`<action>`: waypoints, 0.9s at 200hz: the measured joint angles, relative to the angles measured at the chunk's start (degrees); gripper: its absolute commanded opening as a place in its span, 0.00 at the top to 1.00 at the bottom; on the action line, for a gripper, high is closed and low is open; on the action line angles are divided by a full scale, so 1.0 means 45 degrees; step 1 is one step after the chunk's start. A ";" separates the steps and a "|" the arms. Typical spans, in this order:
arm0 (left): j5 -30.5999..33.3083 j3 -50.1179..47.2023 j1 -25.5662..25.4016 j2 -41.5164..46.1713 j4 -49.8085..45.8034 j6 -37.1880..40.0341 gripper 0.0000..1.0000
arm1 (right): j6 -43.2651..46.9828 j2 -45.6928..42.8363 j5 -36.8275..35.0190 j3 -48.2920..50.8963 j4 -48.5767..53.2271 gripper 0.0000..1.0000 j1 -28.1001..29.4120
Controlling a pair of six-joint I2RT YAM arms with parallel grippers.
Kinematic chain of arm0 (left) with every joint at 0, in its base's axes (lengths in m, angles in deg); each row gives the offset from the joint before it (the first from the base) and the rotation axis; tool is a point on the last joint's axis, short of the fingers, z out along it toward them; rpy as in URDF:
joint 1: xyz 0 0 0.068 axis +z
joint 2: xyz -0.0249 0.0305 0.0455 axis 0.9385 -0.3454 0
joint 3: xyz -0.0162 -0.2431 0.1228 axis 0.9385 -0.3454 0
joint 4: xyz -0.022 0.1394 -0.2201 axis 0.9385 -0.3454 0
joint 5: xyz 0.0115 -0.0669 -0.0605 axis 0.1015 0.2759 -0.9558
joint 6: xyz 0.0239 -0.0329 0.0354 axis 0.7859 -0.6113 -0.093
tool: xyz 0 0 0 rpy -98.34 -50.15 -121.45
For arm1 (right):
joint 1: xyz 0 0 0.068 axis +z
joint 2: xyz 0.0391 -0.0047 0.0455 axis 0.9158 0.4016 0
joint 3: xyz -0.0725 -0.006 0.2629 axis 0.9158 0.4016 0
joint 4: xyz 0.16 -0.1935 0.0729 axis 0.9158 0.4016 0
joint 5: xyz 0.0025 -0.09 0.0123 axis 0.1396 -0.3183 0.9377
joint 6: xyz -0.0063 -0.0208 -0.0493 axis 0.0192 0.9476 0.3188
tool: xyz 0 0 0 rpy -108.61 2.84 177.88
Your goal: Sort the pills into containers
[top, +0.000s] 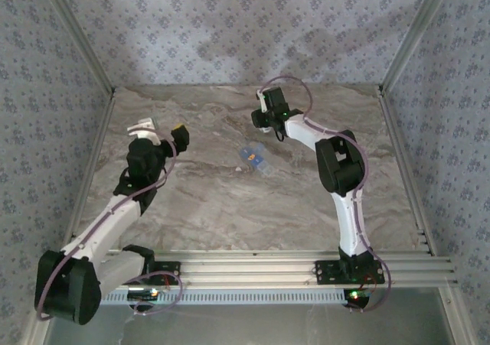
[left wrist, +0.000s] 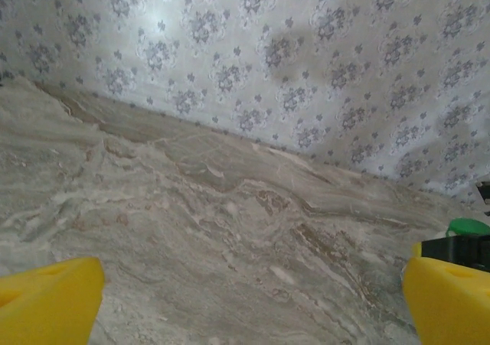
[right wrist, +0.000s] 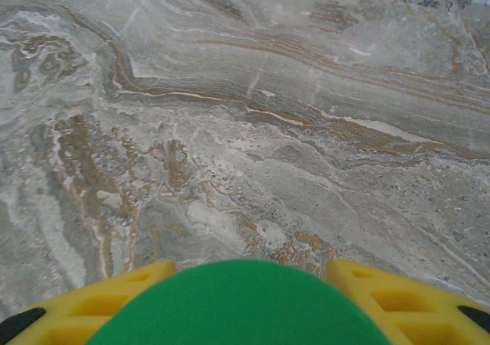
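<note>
The pill box [top: 254,158] lies flat near the middle of the tabletop [top: 230,207], between the two arms. It sits to the near side of the right claw [top: 268,122], close to it but apart, and to the right of the left claw [top: 162,133], well apart from it. Neither claw touches it. The box is small, flat and oblong, of translucent blue plastic, and lies at a slant to the tabletop's edges. A few pale and yellowish specks show through it, too small to tell.

The right claw [right wrist: 241,303] is closed partway on a green cap [right wrist: 239,307], which sits between its two yellow fingers [right wrist: 115,303]. The cap is round, with a smooth matte top. What lies below the cap is hidden. From the left wrist the same green cap [left wrist: 468,226] shows at the far right, above the dark body of the other claw.

The left claw [left wrist: 245,307] stands wide and holds nothing, its blocky yellow fingers [left wrist: 46,303] at either edge of that view with bare tabletop between them.

The tabletop is a smooth marble-patterned slab, grey with brown and white veins. The walls around it carry pale wallpaper [top: 230,31] with a small repeated floral print.
</note>
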 measured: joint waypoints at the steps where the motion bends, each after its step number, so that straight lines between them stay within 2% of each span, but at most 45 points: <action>1: -0.0019 0.0000 0.0000 -0.0029 0.0000 -0.0034 0.01 | 0.0000 0.0019 -0.0005 -0.0010 -0.0010 0.83 0.0000; 64: -0.0029 0.0374 -0.0505 -0.1253 -0.0277 -0.0845 0.00 | -0.0146 0.0554 -0.0010 -0.0253 -0.0277 0.46 -0.0039; 98: -0.0034 0.1321 -0.1103 -0.2293 -0.0432 -0.0981 0.01 | -0.0840 0.0461 0.1039 -0.0253 -0.0024 0.30 -0.0345; 126: -0.0248 0.2511 -0.1370 -0.3643 -0.0602 -0.1156 0.04 | -0.1137 -0.0087 0.2011 -0.0146 0.0709 0.23 -0.0767; 180: -0.1525 0.5916 -0.1632 -0.7116 -0.1370 -0.1734 0.09 | -0.1146 -0.2540 0.3521 0.0699 0.1321 0.20 -0.1039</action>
